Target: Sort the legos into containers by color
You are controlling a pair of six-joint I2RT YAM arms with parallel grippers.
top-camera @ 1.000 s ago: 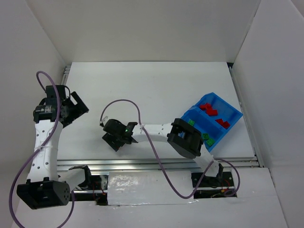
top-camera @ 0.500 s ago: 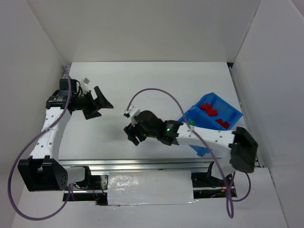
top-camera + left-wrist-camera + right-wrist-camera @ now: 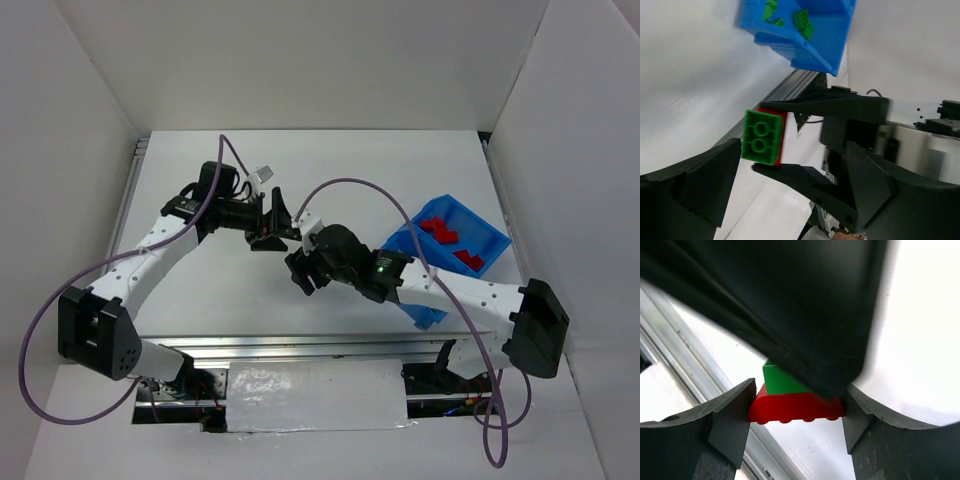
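Right gripper [image 3: 797, 407] is clamping a red brick [image 3: 790, 409] topped by a green brick [image 3: 782, 382]; left gripper [image 3: 794, 152], spread wide, is partly hiding the green.

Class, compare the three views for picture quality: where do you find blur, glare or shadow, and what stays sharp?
Top external view: evenly lit, sharp, soft shadows on the table. Left wrist view: green brick on red brick crisp; the other arm is blurred at the right side. Right wrist view: dark blurred shape fills the top; red brick sharp; table blown out white.
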